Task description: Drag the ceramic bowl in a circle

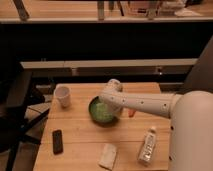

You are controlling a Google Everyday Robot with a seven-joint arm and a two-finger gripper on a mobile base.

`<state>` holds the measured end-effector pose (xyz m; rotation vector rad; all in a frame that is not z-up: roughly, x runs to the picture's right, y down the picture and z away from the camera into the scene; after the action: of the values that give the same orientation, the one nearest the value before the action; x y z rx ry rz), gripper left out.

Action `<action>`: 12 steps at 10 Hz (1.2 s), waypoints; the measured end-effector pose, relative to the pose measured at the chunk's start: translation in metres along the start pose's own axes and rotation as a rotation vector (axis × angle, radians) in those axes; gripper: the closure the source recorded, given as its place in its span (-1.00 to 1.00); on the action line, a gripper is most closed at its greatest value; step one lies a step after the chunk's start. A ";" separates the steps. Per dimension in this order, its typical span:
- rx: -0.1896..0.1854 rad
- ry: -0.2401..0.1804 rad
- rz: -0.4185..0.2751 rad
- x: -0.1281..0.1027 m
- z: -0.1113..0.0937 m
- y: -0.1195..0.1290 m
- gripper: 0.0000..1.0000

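Note:
The ceramic bowl (101,111) is round, green and dark-rimmed, and sits in the middle of the wooden table (80,127). My white arm reaches in from the right, its wrist above the bowl. The gripper (117,112) points down at the bowl's right rim and is shut on that rim. The arm hides the right part of the bowl and most of the fingers.
A small white cup (62,96) stands left of the bowl. A black phone-like slab (58,141) lies front left, a white packet (108,156) at the front edge and a pale bottle (147,146) front right. A small orange thing (131,113) sits just in front of the arm. A dark chair (20,95) stands left of the table.

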<state>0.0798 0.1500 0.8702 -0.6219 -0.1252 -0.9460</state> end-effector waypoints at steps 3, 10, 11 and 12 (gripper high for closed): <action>0.000 0.000 -0.009 0.003 0.001 0.005 0.98; 0.001 0.007 -0.067 0.012 -0.001 0.008 0.98; 0.002 0.009 -0.077 0.013 -0.001 0.008 0.98; 0.003 0.013 -0.088 0.015 -0.003 0.007 0.98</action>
<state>0.0940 0.1404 0.8700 -0.6116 -0.1436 -1.0348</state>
